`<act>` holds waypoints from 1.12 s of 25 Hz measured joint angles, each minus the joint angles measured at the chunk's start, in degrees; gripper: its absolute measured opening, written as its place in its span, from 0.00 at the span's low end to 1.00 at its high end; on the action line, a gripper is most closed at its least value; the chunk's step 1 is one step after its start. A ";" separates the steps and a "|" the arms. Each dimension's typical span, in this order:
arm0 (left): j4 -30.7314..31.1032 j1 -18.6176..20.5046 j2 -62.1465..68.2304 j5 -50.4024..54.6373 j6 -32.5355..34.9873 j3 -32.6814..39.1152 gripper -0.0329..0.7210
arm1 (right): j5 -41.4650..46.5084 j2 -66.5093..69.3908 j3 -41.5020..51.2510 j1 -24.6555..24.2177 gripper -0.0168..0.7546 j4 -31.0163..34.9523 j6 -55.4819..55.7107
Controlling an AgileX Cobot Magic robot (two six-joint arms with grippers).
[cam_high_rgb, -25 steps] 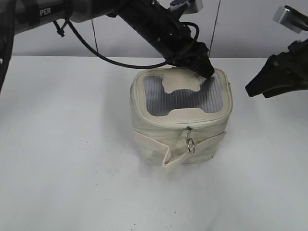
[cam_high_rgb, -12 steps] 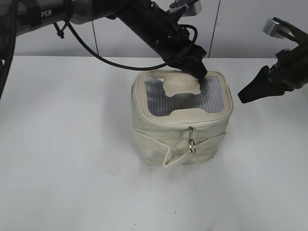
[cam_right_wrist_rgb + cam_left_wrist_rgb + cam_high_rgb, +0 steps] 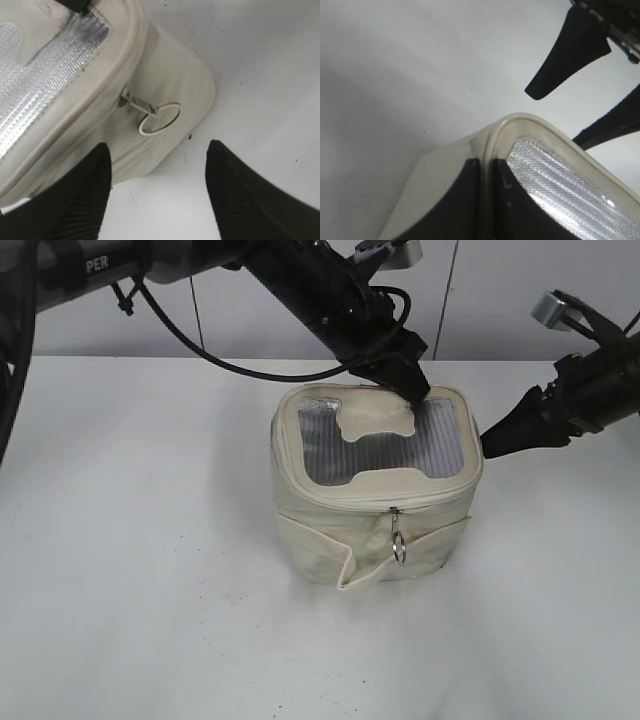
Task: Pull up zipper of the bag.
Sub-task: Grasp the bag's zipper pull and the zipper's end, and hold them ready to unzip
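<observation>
Left claw (image 3: 412,388) atop the bag's (image 3: 375,530) rear; right claw (image 3: 492,445) beside it.

White letters "PER" show on the left arm (image 3: 100,265); nothing else is legible.

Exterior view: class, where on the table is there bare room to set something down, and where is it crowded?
Bare table lies left of the bag and along the front edge. It is crowded at the bag's lid, where the left gripper presses, and on its right, near the right gripper.

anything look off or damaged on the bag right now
Nothing looks damaged or spilled. The bag stands upright, and its ring pull hangs loose at the front. The left gripper presses on the lid's far edge.
</observation>
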 joint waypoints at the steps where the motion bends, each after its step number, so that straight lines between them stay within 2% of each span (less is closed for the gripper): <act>1: 0.05 0.00 0.00 0.06 0.00 -0.05 0.10 | -0.11 0.00 0.00 0.07 0.63 0.05 -0.37; 6: 0.05 0.00 0.00 0.36 0.02 -0.17 0.10 | -0.34 0.87 0.00 0.07 0.62 1.10 -3.14; 15: 0.05 0.00 0.00 0.54 0.02 -0.24 0.10 | -2.46 4.85 0.00 1.30 0.60 7.93 -12.24; 17: 0.15 0.00 0.00 0.60 0.02 -0.24 0.10 | -5.07 4.85 0.00 2.64 0.51 8.17 -13.15; 21: 0.15 0.00 0.00 0.65 0.02 -0.28 0.10 | -7.83 4.90 0.00 4.33 0.14 8.37 -13.63; 22: 0.15 0.00 0.00 0.65 0.02 -0.28 0.10 | -7.88 4.90 0.00 4.34 0.08 8.30 -12.48; 24: 0.15 0.00 0.00 0.65 0.02 -0.28 0.10 | -7.89 4.85 0.00 4.23 0.03 6.09 -8.34; 28: 0.15 0.00 0.00 0.59 0.02 -0.28 0.10 | -6.35 2.56 0.00 4.17 0.03 -3.13 2.93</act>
